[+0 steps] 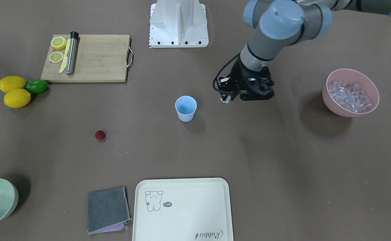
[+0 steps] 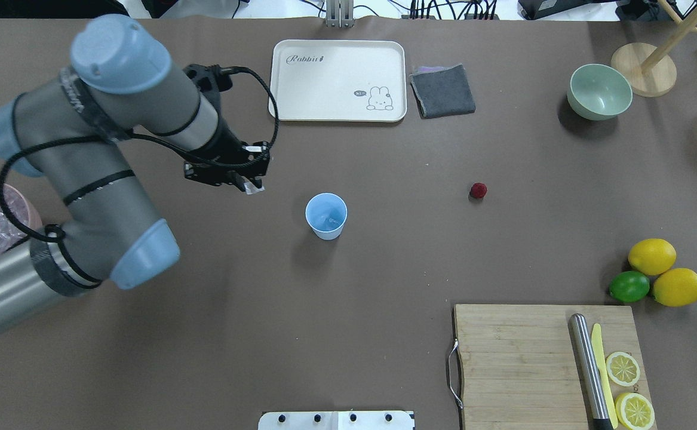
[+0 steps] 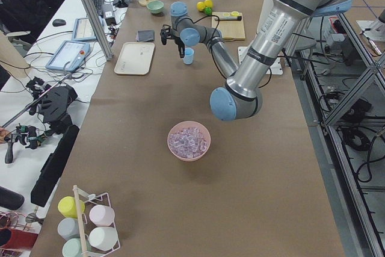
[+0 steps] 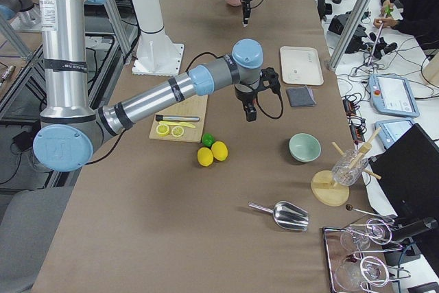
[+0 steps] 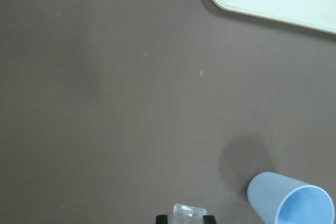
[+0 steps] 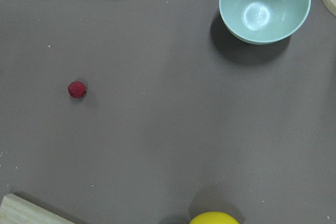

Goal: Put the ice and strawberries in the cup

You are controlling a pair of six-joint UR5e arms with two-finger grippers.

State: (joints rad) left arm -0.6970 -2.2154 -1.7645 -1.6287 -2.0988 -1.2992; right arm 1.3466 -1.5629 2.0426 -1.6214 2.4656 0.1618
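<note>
Ice cube point(image 5: 188, 212), clear and glassy, sits clenched at the tip of the left tool point(image 2: 251, 186), which hangs above the counter point(image 2: 384, 286) just short of the cup point(image 2: 326, 216) and not yet over its mouth. The cup stands upright and alone in the middle of the counter, open side up; something pale may lie in its bottom, but that is too faint to be sure of. The step in hand looks like carrying this cube across and dropping it in. To do it well, I would centre the tool over the opening, come down close to the rim without touching it, since so light a tumbler would likely tip or slide at a nudge, and only then let go, so the slick cube falls straight and does not bounce out. More ice point(image 1: 349, 95) waits in the pink bowl point(image 1: 329, 100), well apart on the robot's left. The strawberry point(image 2: 478, 190) lies on the counter well to the other side of the cup. The right tool point(image 4: 250, 111) is wide open, gripping nothing.
</note>
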